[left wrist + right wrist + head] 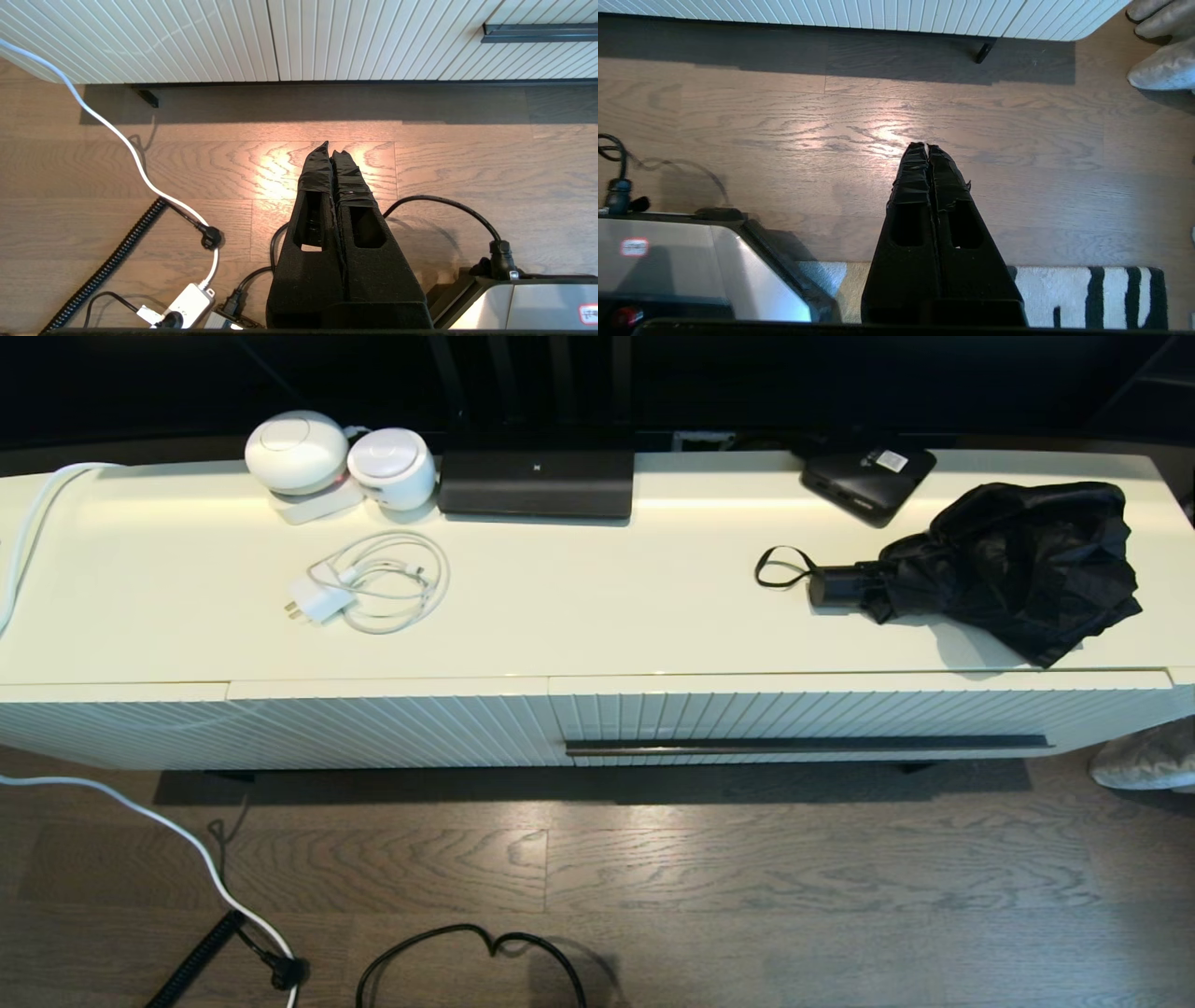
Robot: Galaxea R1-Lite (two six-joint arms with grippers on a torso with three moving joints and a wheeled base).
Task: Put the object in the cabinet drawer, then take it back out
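Head view: umbrella (1008,569) lies on the cabinet top (579,607) near its right end, fabric just short of the front edge, handle pointing toward the middle. Bare top between it and the white charger cable (383,581). Drawer (840,714) fully closed; contents unseen.

Left wrist view: left gripper (331,148) low over bare floor in front of the cabinet, fingers pressed together, holding nothing.

Right wrist view: right gripper (927,145) likewise, fingers together, empty, striped rug (1087,294) beneath.

Right gripper (928,147) (fingers (945,172) pressed together) hangs over wood floor (784,140).
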